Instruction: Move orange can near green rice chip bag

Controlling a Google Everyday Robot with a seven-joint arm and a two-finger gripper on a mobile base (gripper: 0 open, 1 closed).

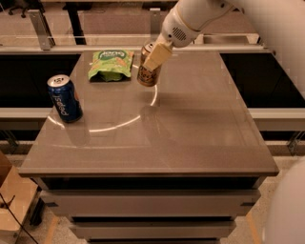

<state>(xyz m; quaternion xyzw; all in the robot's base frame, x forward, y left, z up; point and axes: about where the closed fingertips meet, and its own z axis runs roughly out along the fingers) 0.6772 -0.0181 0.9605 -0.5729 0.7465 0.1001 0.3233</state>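
The gripper (153, 59) is clamped on the orange can (147, 76) at the far side of the table (200, 128). The can is tilted (top leaning right) and sits just right of the bag (111, 64), which lies flat. A blue can (64, 97) stands upright at the left edge, well apart.

The smooth white arm (202, 14) has a dotted grille (179, 33) and a cream-fingered end effector (150, 64) over the table (205, 128).
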